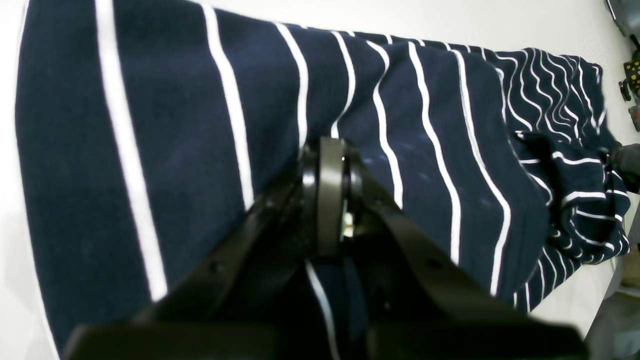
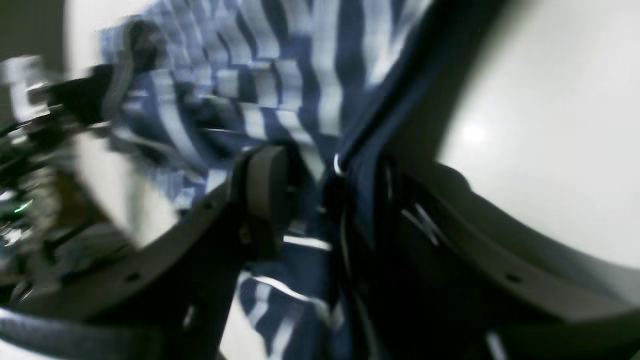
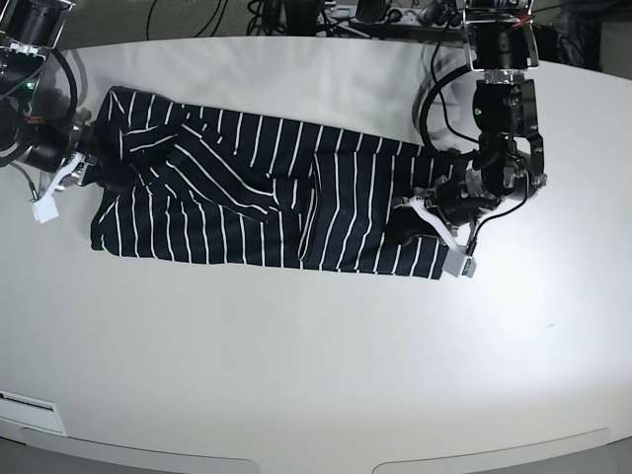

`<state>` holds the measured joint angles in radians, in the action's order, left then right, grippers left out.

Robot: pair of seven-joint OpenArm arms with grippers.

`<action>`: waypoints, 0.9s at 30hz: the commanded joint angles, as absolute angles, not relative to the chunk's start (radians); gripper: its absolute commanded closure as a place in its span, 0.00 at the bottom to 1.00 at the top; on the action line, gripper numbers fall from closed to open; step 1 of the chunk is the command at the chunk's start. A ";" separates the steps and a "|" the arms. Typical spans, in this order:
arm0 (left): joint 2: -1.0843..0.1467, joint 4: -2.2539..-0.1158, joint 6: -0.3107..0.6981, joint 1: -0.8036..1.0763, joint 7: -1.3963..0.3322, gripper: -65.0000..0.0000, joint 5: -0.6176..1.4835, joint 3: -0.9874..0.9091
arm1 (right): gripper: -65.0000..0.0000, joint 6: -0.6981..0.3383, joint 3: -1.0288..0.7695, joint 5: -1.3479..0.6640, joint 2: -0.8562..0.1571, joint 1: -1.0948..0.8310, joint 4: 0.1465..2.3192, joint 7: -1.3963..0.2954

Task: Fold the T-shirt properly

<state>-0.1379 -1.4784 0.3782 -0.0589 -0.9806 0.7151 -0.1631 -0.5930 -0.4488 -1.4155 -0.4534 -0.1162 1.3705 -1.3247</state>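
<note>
Nearest is a broad bare stretch of the white table point(image 3: 296, 375), smooth and faintly glossy, its curved edge running along the front. Beyond it, the T-shirt point(image 3: 257, 202) lies across the middle of the table as a long flat band from left to right, dark navy cloth with thin white stripes. Most of it lies smooth, but the left end is rumpled, with the stripes bunched and crossing.

At the right end of the shirt, the left gripper point(image 3: 427, 209) is down on the cloth. In its wrist view its black jaws are pressed together with a fold of striped fabric pinched between them. The arm above it, black with looping cables, hides part of the shirt's far right corner.

At the left end, the right gripper point(image 3: 91, 170) sits against the rumpled edge. Its wrist view is blurred, yet it shows the jaws spread apart with navy cloth lying between them.

Along the far edge, cables and dark equipment point(image 3: 326, 12) crowd behind the table.
</note>
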 commanded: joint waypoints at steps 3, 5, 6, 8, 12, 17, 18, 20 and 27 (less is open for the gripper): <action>-0.150 -1.471 0.359 -0.050 -1.063 1.00 0.641 -0.163 | 0.58 -0.618 -0.426 -1.452 -0.471 -0.105 1.383 -1.310; -0.150 -1.471 0.359 -0.051 -1.063 1.00 0.641 -0.163 | 0.58 -0.631 -0.416 -1.451 -0.454 -0.105 1.383 -1.297; -0.150 -1.471 0.360 -0.051 -1.063 1.00 0.643 -0.163 | 0.58 -0.636 -0.416 -1.451 -0.441 -0.104 1.383 -1.295; -0.150 -1.471 0.373 -0.050 -1.063 1.00 0.652 -0.163 | 0.58 -0.646 -0.416 -1.450 -0.414 -0.102 1.383 -1.295; -0.150 -1.471 0.381 -0.051 -1.063 1.00 0.671 -0.163 | 0.58 -0.659 -0.416 -1.448 -0.377 -0.102 1.383 -1.295; -0.150 -1.471 0.382 -0.051 -1.058 1.00 0.688 -0.163 | 0.71 -0.671 -0.416 -1.447 -0.366 -0.099 1.383 -1.291; -0.151 -1.472 0.383 -0.051 -1.052 1.00 0.707 -0.163 | 0.82 -0.671 -0.416 -1.447 -0.367 -0.098 1.383 -1.291; -0.153 -1.472 0.404 -0.056 -1.051 1.00 0.756 -0.163 | 1.00 -0.662 -0.416 -1.438 -0.370 -0.089 1.383 -1.291; -0.153 -1.472 0.479 -0.115 -1.108 0.65 0.925 -0.165 | 1.00 -0.620 -0.416 -1.341 -0.443 -0.034 1.396 -1.291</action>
<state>-0.1493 -1.4624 0.4744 -0.1009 -1.1095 0.9169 -0.1646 -0.6201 -0.4110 -1.3128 -0.4217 -0.0490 1.3758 -1.3022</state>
